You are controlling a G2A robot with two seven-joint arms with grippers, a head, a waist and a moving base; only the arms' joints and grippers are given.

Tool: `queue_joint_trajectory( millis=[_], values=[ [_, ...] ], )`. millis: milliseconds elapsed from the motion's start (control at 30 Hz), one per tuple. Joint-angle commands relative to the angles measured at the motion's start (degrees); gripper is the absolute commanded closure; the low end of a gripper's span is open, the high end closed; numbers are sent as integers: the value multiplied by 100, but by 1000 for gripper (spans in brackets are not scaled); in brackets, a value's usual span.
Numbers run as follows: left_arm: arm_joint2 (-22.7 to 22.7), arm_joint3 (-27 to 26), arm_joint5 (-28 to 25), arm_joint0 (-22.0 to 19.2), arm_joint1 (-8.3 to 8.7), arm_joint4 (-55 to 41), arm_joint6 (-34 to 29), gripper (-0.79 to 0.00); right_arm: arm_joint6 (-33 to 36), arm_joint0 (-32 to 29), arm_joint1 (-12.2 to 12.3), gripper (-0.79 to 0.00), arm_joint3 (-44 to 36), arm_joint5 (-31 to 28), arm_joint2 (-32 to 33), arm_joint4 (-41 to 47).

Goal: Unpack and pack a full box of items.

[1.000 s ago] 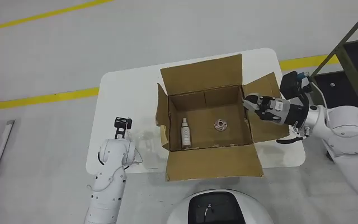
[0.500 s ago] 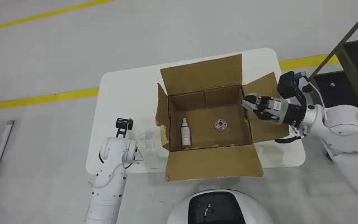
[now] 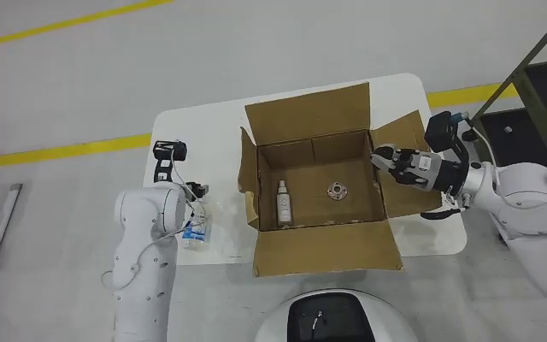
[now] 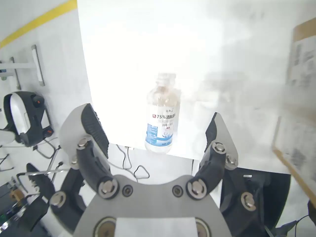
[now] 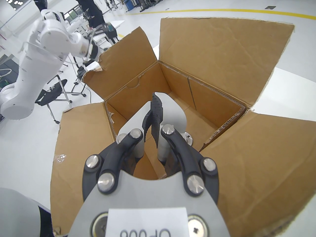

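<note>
Box (image 3: 325,250) sits open on the table (image 3: 197,137) with a small white bottle (image 3: 283,203) and a round metal piece (image 3: 337,189) inside, so unpacking looks part done. The left gripper (image 4: 153,122), jaws spread wide, is near a clear bottle (image 4: 161,124) lying free at the table's near edge. The right gripper (image 5: 156,109), jaws pressed together, hangs over the box's right side; next it must open and dip in.

Cardboard box (image 3: 316,111): brown, upright, four flaps open, on table (image 3: 171,128). On its floor: white spray bottle (image 3: 283,203) lying flat, L side; small round metal part (image 3: 337,189) near ctr. Clear bottle (image 4: 161,122) w/ blue-white label at table's front edge, L of box, apart.
</note>
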Motion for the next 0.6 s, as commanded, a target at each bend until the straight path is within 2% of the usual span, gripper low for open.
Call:
queue_joint_trajectory(
  millis=[0,133,267,367,567],
  values=[
    [-42,-166,6,-256,-14,-328,35,-785,-48,-12,1,0,29,-39,-4,-86],
    [-3,-356,-47,-777,-60,-1254,18,-785,-72,-30,2,0,75,-72,-39,-165],
    [110,-556,-180,-1120,-96,-2216,33,-785,-64,-42,6,0,75,-57,-49,-192],
    [223,-690,-459,-1197,-95,-2765,-45,-785,-70,-82,12,0,72,-37,-33,-199],
    [566,-889,-1161,-984,-31,-2785,-247,-785,-83,-161,26,0,43,-12,23,-213]
  ],
)
